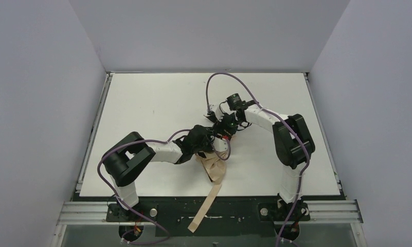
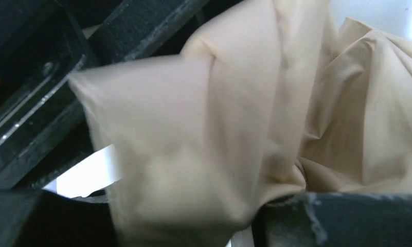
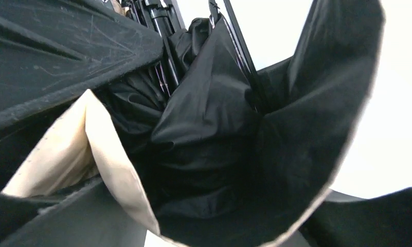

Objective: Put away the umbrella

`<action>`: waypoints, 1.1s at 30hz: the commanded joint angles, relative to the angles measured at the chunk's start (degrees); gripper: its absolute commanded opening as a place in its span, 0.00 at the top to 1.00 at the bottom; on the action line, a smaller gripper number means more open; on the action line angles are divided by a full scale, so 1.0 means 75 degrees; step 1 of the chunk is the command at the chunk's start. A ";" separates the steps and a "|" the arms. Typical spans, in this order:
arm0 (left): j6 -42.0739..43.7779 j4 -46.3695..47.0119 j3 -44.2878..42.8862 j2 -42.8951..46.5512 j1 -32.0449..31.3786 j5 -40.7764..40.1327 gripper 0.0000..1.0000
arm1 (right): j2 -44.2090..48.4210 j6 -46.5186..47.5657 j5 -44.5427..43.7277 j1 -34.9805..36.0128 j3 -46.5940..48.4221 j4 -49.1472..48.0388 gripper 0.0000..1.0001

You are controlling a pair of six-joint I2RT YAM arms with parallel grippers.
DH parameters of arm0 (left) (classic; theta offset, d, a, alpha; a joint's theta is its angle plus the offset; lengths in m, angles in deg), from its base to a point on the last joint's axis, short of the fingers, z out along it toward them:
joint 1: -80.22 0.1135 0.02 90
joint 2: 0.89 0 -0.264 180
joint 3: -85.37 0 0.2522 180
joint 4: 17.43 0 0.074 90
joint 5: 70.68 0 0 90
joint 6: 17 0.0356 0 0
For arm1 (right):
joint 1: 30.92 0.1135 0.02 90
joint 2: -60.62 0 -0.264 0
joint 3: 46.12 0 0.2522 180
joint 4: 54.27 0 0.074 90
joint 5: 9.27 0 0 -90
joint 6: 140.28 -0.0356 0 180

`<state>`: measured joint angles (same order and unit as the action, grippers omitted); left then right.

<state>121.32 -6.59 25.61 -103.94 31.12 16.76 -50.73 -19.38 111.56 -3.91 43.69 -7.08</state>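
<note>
Umbrella, beige-tan, crumpled, lying just toward 6 o'clock of centre on the table; tan strap trails toward 7 o'clock past the near edge. Left gripper, at the bundle's 11 o'clock, fingers opening around tan fabric. Right gripper, at 1 o'clock, fingers closing on black lining and ribs.

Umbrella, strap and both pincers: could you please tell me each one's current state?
umbrella: collapsed, fabric loose and bunched, not wrapped.
strap: undone, trailing off the table at its near edge.
left pincer: fabric between its fingers; grip unclear.
right pincer: closing on the umbrella.
</note>
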 commanded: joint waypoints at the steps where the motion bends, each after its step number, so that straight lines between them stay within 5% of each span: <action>1: -0.0308 0.0261 -0.0054 0.0286 -0.0100 0.0021 0.59 | -0.0533 0.0089 -0.0153 0.0139 0.0176 0.0255 0.48; 5: -0.0565 0.0170 0.0016 0.0761 -0.0099 -0.0101 0.49 | -0.0639 0.0160 -0.0221 0.0042 0.0258 0.0420 0.65; 9: -0.0952 -0.0232 -0.0002 0.1356 -0.0104 -0.0080 0.43 | -0.0654 0.0205 -0.0390 0.0009 0.0241 0.0416 0.69; 13: -0.1408 -0.1016 0.0024 0.2184 -0.0098 0.0060 0.22 | -0.0444 0.0302 -0.0943 0.0006 -0.0039 -0.0059 0.75; 23: -0.2425 -0.2723 0.0911 0.5156 0.0158 0.0969 0.21 | 0.0361 0.1555 -0.2116 0.0267 -0.1122 -0.1630 0.86; 33: -0.4865 -0.2230 0.0796 0.5746 0.2616 0.2073 0.21 | 0.1450 0.3233 -0.2830 0.0835 -0.3403 -0.4512 0.88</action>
<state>94.94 -25.52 35.01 -59.64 45.28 27.69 -39.76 -3.58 99.78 0.94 23.47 -32.85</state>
